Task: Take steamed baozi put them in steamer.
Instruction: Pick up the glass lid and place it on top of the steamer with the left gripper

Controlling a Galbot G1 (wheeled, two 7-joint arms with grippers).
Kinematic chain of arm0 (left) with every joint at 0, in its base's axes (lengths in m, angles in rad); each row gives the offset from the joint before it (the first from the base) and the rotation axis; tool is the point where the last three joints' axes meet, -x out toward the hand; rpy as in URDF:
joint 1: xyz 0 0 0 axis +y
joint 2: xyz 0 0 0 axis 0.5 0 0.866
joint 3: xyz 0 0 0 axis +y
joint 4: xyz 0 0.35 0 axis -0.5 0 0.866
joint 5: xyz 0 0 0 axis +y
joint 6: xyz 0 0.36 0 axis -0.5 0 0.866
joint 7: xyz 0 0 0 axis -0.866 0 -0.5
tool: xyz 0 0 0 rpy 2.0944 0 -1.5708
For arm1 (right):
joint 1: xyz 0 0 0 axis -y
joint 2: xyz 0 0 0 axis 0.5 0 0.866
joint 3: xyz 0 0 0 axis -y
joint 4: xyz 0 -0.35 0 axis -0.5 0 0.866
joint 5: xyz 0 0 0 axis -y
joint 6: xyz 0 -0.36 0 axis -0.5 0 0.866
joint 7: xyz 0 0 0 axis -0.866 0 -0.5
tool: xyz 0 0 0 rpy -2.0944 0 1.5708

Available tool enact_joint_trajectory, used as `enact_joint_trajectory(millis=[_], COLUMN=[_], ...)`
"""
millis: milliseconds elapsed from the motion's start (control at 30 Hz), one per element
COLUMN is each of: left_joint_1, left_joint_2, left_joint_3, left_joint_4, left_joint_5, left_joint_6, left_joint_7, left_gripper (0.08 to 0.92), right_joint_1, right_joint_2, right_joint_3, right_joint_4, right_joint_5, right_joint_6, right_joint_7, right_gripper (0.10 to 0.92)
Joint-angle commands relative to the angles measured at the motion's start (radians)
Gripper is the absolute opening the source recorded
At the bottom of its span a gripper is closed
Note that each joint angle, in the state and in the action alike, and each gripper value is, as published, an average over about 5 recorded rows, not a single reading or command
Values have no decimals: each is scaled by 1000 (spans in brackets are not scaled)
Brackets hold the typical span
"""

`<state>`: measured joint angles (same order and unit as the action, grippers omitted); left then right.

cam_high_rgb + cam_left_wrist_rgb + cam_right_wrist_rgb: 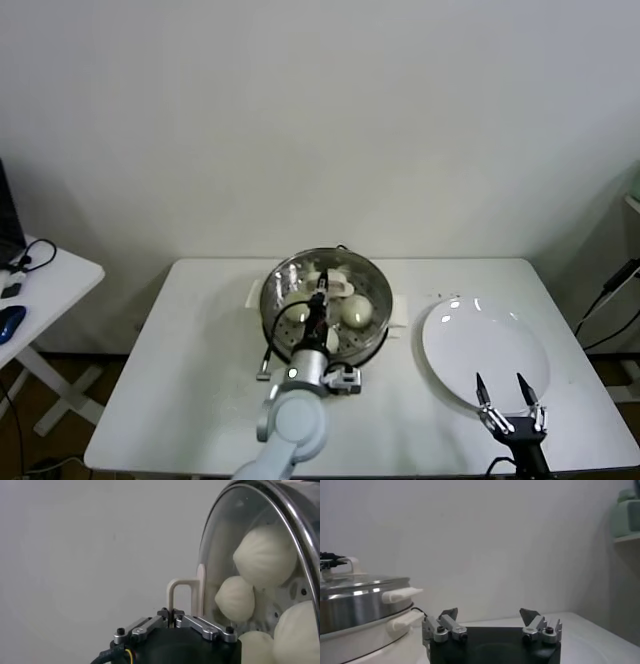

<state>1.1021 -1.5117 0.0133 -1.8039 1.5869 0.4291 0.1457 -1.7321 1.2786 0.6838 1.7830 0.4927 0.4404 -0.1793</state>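
pinching the glass lid (260, 555) by its handle (182, 592) with jaws pressed together, the left gripper (322, 296) covers the steamer (285, 330) over the buns (265, 555), while the right gripper (507, 400) idles, jaws spread, over the bare plate (480, 340).

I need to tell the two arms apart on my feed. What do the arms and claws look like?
The left arm is pale grey and rounded, with a black cable at the wrist. The left claw has silver bolted finger links on a black body. The right claw has dark pointed fingertips on a black base.
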Motion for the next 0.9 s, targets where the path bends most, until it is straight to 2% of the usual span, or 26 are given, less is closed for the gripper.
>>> enact_joint_trajectory(millis=[33,633,733,900], left_joint_1=[-2,0,1,6], left_joint_2=[5,8,10,14], left_joint_3=[-2,-3,-3,-3], left_joint_4=[6,1,-6,-30], left_joint_5=[0,0,-1,-4], left_joint_6=[-1,-8,-8,-7], left_joint_7=[-5,-4,-4,0], left_gripper=[133,135,172,311], right_joint_1=[-1,3,4,4], right_joint_2=[2,6,7,9], right_joint_3=[-1,0,-1,-3], right_joint_4=[3,2,2,-1], right_joint_5=[0,-1,-2,-4], right_joint_6=[2,9,10,11], right_joint_7=[-1,0,0,-2], right_gripper=[823,823,823,823])
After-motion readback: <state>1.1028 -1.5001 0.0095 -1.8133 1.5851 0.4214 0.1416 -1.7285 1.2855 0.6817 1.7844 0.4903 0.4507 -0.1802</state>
